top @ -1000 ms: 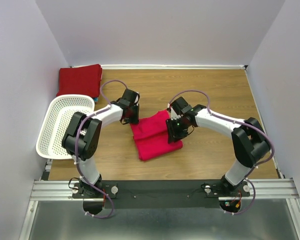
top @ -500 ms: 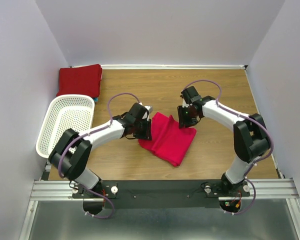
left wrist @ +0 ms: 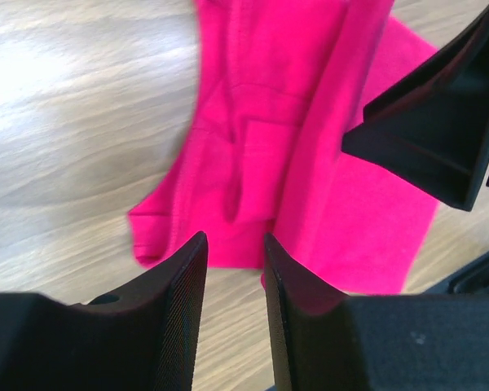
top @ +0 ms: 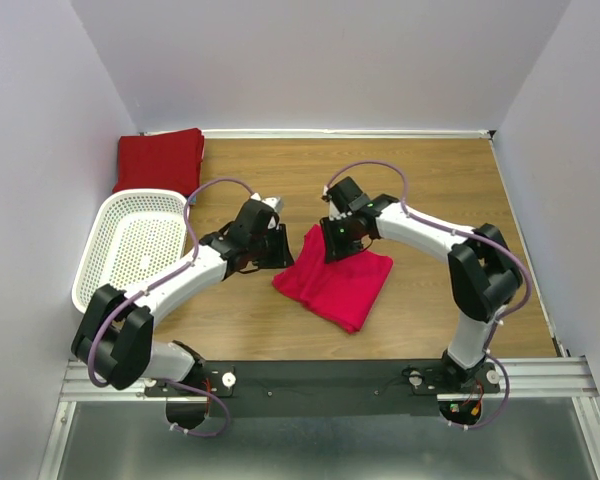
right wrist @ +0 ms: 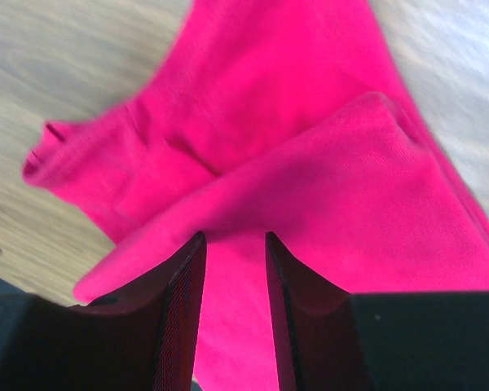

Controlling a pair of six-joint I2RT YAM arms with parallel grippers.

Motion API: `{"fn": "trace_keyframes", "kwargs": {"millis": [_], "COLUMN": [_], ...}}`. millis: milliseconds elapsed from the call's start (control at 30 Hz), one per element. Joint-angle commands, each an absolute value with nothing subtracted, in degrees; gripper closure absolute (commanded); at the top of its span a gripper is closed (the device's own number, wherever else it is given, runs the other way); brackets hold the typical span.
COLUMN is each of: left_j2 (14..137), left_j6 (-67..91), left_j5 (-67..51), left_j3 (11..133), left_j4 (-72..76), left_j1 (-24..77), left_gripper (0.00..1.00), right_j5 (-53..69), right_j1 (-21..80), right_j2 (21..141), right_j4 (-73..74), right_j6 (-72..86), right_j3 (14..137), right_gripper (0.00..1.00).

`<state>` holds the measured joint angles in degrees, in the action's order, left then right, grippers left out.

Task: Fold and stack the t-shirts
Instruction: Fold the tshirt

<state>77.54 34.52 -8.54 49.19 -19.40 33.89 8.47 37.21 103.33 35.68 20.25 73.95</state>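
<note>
Crimson-pink t-shirt [top: 335, 280] lies partly folded at mid-table [top: 430, 190]. Left gripper [left wrist: 232, 240] and right gripper [right wrist: 232, 238] hover over it, fingers narrowly parted, pinching nothing. White basket [top: 100, 230] stands far left. Darker red t-shirt [top: 160, 160] lies folded behind the basket, outside it.

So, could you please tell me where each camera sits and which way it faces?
Top external: above and behind, looking down on the wooden table; left arm and right arm both show.
Left wrist: on the left arm, looking down past its black fingers at the crimson-pink fabric t-shirt.
Right wrist: same from the right arm, its fingers over that t-shirt.
All share the t-shirt.
</note>
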Motion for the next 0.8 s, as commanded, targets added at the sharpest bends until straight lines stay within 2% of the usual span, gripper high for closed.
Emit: {"fn": "trace_keyframes", "kwargs": {"millis": [0, 133, 233, 500, 767], "left_j2": [75.94, 76.64, 77.43, 81.91, 83.76], "left_j6": [35.16, 34.81, 34.10, 33.22, 33.57], "left_j5": [-7.11, -8.78, -9.67, -14.24, -14.15], "left_j3": [46.24, 45.88, 46.75, 51.15, 52.12], "left_j4": [-19.25, -18.28, -17.84, -16.52, -16.00], "left_j1": [33.31, 33.22, 33.14, 33.92, 33.93], "left_gripper": [0.59, 0.59, 0.57, 0.53, 0.50], "right_j5": [9.93, 10.46, 8.62, 2.81, -3.16], "right_j1": [38.06, 38.14, 38.14, 36.48, 28.84], "right_j2": [108.61, 109.87, 105.41, 95.81, 98.35], "right_j4": [33.58, 33.49, 33.57, 35.25, 35.33], "right_j6": [21.80, 21.09, 21.70, 22.85, 13.02], "right_j3": [78.92, 81.38, 79.81, 66.28, 60.82], "right_gripper": [0.58, 0.57, 0.57, 0.53, 0.54]}}
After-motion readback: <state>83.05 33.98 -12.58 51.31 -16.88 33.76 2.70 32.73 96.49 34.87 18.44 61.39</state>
